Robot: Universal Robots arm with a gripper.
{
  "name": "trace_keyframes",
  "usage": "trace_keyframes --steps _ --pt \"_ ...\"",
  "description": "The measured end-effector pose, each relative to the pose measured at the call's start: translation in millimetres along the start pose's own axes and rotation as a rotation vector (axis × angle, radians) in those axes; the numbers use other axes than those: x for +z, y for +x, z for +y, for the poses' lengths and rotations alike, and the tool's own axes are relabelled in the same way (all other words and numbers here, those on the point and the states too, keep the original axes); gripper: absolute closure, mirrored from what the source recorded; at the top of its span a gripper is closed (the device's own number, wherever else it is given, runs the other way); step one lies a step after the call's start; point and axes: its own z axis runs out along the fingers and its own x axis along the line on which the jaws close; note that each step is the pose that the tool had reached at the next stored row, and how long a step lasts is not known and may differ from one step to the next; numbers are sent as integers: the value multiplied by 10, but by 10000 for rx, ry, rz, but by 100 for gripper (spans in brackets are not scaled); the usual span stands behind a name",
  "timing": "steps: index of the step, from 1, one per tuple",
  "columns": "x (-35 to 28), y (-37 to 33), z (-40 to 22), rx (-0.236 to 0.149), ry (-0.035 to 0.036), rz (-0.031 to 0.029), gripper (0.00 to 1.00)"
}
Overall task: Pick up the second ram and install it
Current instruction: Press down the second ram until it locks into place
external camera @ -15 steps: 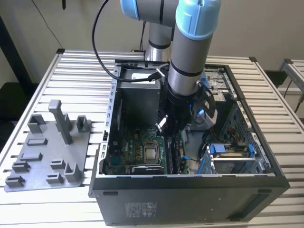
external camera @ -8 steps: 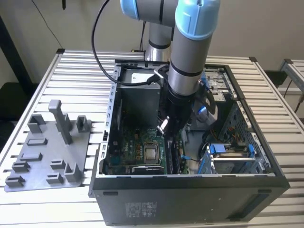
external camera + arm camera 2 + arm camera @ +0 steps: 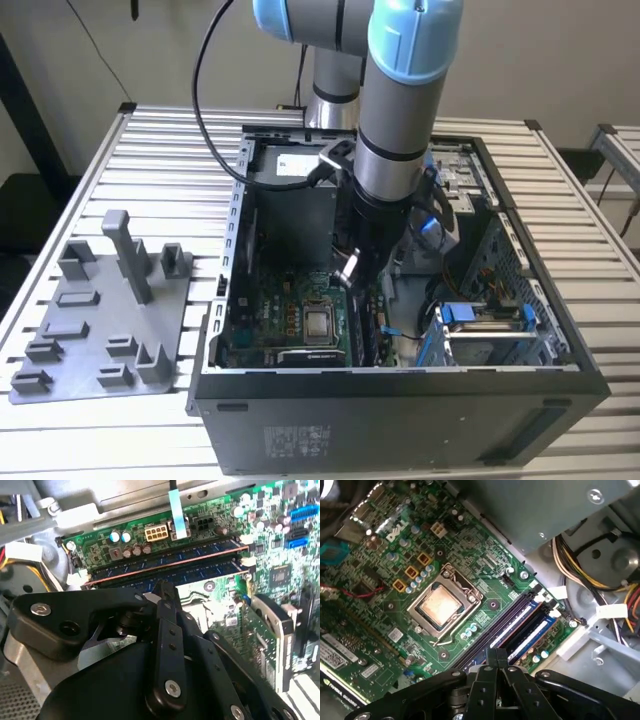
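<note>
Off to the exterior view's left, a gray holder plate point(image 3: 95, 320) on the slatted table point(image 3: 170, 160); rightward, deep inside the open computer case point(image 3: 400, 410), the gripper point(image 3: 165, 587), pinched closed, tip-down over the second ram point(image 3: 210, 572), apparently lying in the nearer memory slot in the second wrist view. Possibly not fully latched. Risk of seating one end only, bending contacts or flexing the motherboard point(image 3: 380, 565), if pressed off-centre or with the stick tilted

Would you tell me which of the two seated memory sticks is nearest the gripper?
The second ram, on the processor-socket side: the gripper has its tip right against it, while the other stick lies beyond it.
</note>
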Motion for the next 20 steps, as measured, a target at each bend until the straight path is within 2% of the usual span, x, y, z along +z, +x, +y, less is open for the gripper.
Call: trace_keyframes --steps 6,11,20 --pt "1 1 0 -1071 -23 -20 89" --pt "2 0 0 -1764 -108 -110 89" --pt "4 0 0 -3374 -126 -114 89"
